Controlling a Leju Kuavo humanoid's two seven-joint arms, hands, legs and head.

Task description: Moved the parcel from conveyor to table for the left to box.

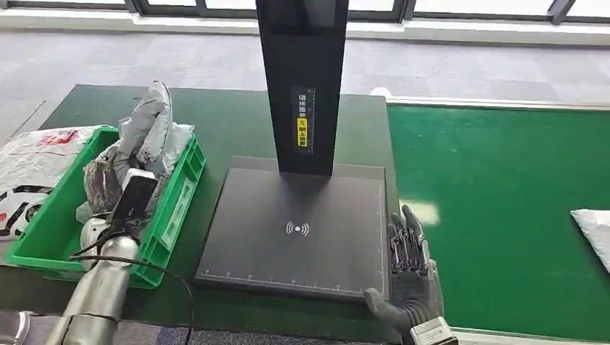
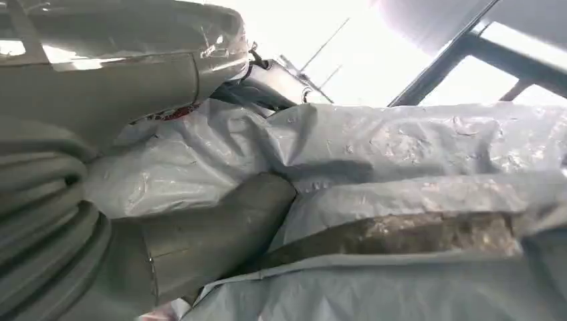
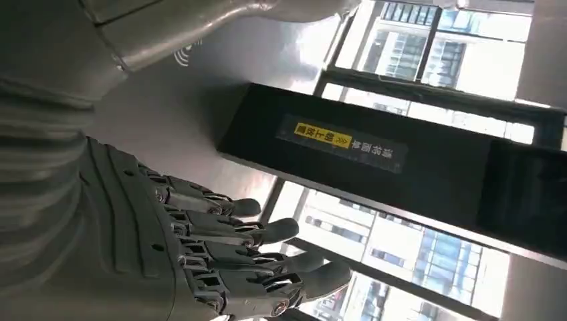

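A crumpled grey parcel [image 1: 152, 123] stands up out of the green crate [image 1: 180, 201] at the table's left. My left hand [image 1: 131, 192] is inside the crate at the parcel's lower end. In the left wrist view its thumb [image 2: 220, 227] presses the grey plastic parcel [image 2: 401, 147] against the fingers, so it grips the parcel. My right hand [image 1: 410, 266] rests flat with its fingers [image 3: 267, 234] stretched out and nothing in it, at the right edge of the dark scanner plate [image 1: 295, 230]. A white parcel [image 1: 593, 231] lies on the green conveyor [image 1: 489, 215] at the far right.
A black scanner column [image 1: 302, 86] rises from the back of the plate. More bagged parcels [image 1: 101, 183] lie in the crate. White printed bags [image 1: 36, 165] lie left of the crate. The dark green table [image 1: 230, 122] extends behind.
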